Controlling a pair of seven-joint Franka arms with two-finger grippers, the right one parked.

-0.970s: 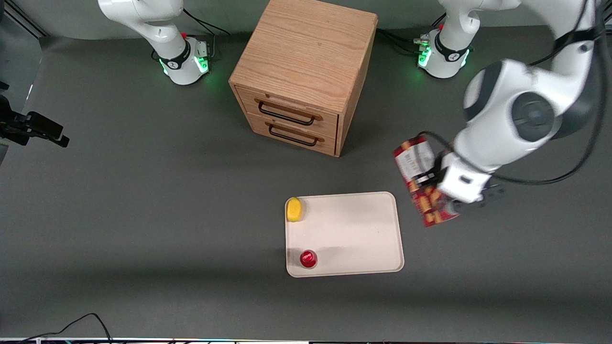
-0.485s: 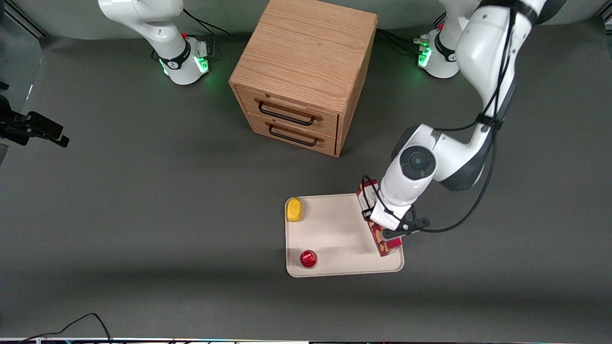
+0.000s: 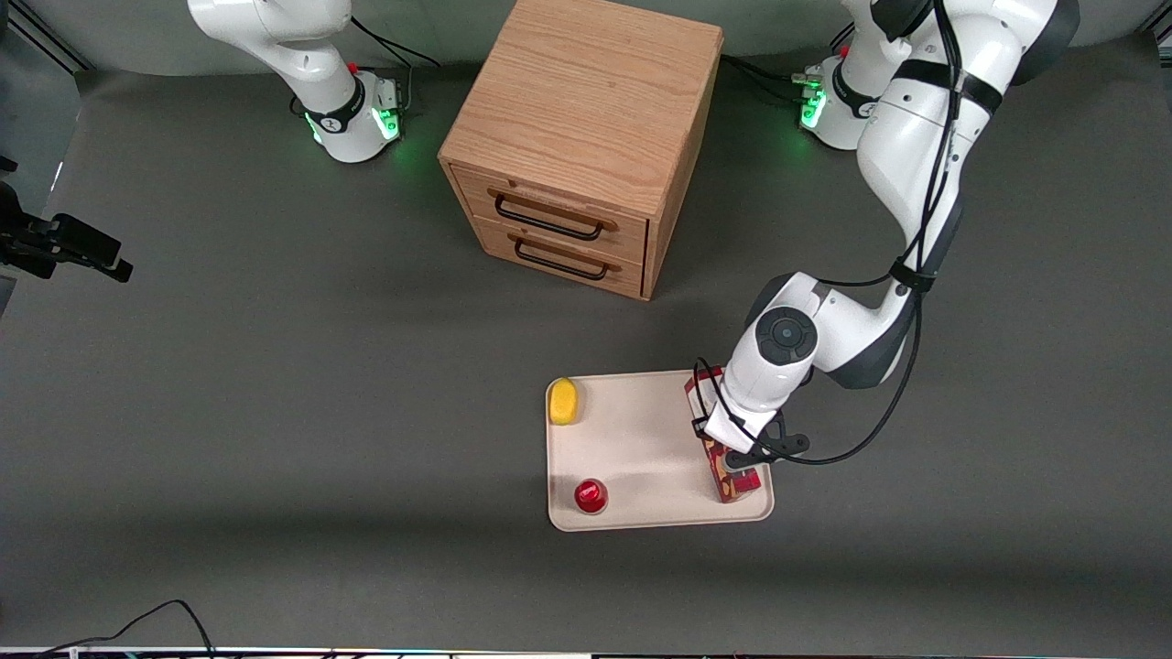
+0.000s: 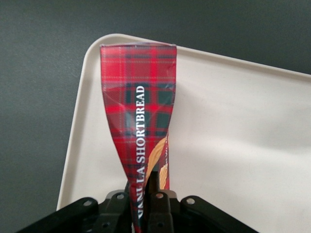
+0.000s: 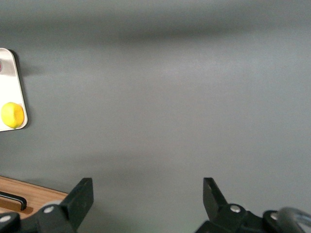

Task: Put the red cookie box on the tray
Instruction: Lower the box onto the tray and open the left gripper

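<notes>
Reaching down over tray [image 3: 641,439], left gripper [image 3: 732,446] clamped on red cookie box [image 3: 732,476], box lying on tray.

A yellow object [image 5: 12,115] lies on the tray [image 5: 14,92].

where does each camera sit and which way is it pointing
Front view: high in front of the table, looking down at both arms' bases, the wooden drawer cabinet, the tray and the left arm.
Left wrist view: on the working arm's wrist, looking along the pincer, which is shut on the red cookie box over the tray.
Right wrist view: on the parked arm's wrist, facing bare table; its own fingers show.
Shared: the tray appears in all three views; its yellow object shows in front and right wrist views.
</notes>
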